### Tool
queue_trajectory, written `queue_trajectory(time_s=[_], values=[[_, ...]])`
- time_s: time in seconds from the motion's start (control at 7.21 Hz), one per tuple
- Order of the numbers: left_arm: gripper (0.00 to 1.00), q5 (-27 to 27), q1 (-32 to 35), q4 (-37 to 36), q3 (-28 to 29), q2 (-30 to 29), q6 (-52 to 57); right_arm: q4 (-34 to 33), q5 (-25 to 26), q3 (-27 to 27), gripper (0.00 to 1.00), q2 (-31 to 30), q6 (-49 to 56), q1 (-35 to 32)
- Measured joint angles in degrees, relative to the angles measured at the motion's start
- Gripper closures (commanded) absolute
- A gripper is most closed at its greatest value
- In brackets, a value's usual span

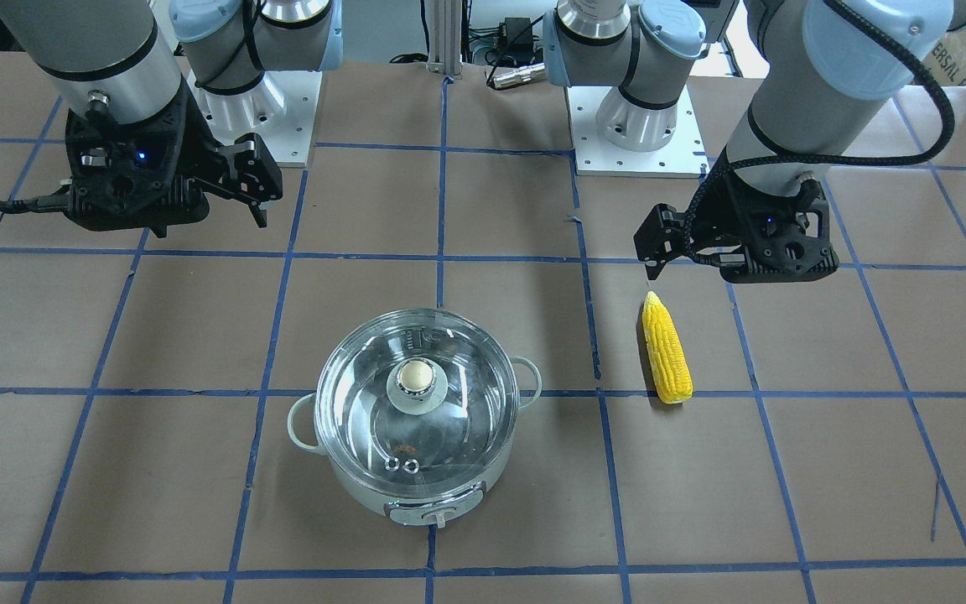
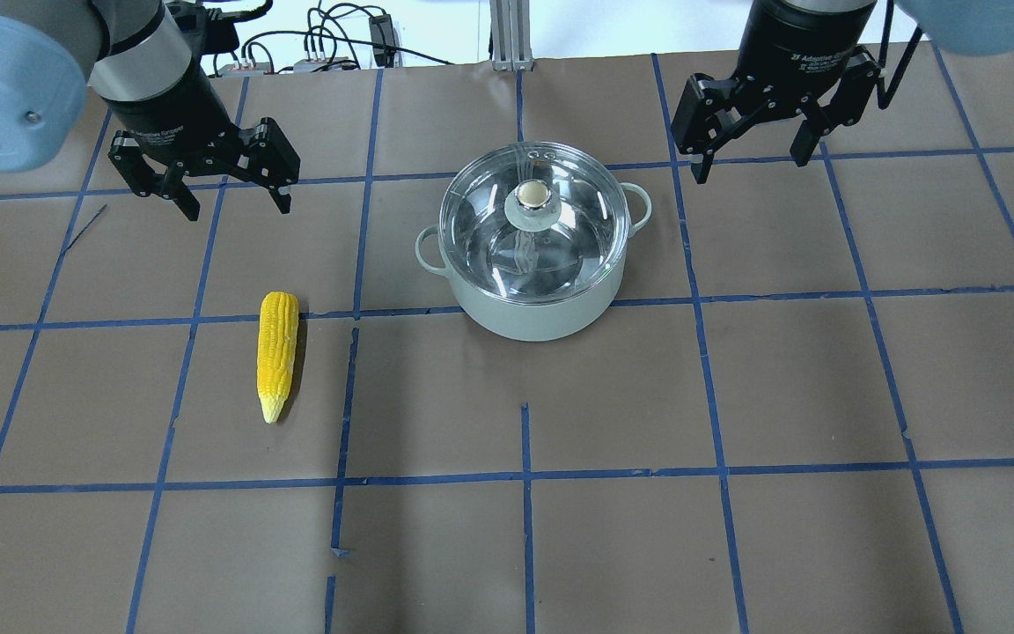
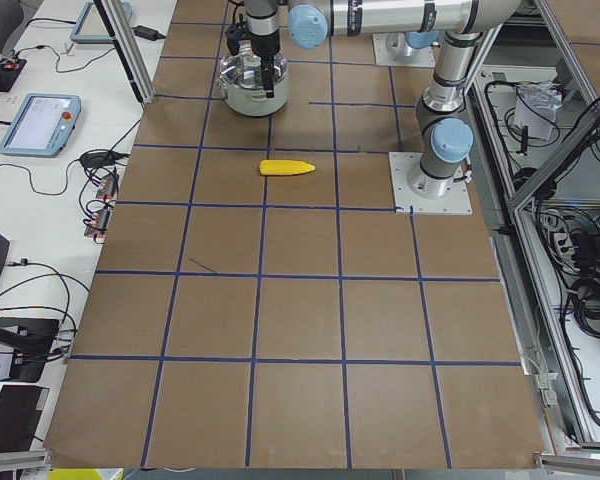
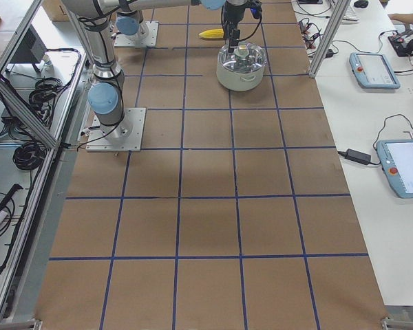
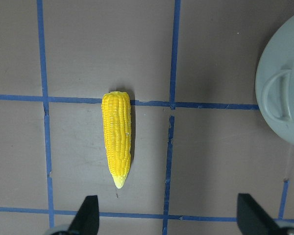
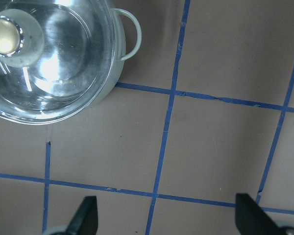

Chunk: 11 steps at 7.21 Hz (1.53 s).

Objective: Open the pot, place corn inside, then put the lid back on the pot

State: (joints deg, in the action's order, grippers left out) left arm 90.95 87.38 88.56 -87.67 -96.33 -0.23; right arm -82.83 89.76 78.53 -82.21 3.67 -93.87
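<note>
The brown tabletop [image 2: 736, 396], ruled with blue tape, carries only two things of mine. The pot [image 2: 542, 313] stands about midway across it, pale green and upright, with the glass lid [image 2: 489, 229] seated flat on its rim, so nothing of the job is done yet. The corn [image 2: 278, 352] lies flat on my left side, well apart from the pot, its tapered tip pointing back toward my base. My left jaws hang spread wide and empty above the tabletop, just beyond the corn's blunt end. My right jaws hang likewise spread and empty, off the pot's right side and a little past it, touching nothing. The step in hand, as I judge it, is getting the lid off, and the right jaws are the nearer ones for that. I would bring them over until the knob [image 2: 532, 195] sits squarely between the fingers, then come straight down without brushing the glass. The knob is small, rounded and shiny, so I expect it to slip if I pinch it near the top. Closing low, close to its pale base, should hold better. Then I would lift straight up so the lid clears the rim without dragging the pot. I would set it down on bare tabletop to my right, leaving the left jaws a free path for the corn.
</note>
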Motion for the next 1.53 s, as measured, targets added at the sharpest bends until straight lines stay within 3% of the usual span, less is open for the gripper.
queue_trajectory(time_s=[0.69,1.25,1.53], values=[[0.0,-0.5,-0.1,-1.1,0.6,-0.3,-0.4,-7.5,-0.7,-9.0,0.01,14.7,-21.2,-11.2],[0.0,-0.1,-0.4,-1.4,-1.2,0.6,4.4,-15.6,-0.7,-9.4,0.03,22.3,-30.4,-15.4],[0.0,-0.1,-4.1,-1.3,-1.9,1.1,9.0,-17.4,-0.5,-8.9,0.03,23.4,-30.8,-16.2]])
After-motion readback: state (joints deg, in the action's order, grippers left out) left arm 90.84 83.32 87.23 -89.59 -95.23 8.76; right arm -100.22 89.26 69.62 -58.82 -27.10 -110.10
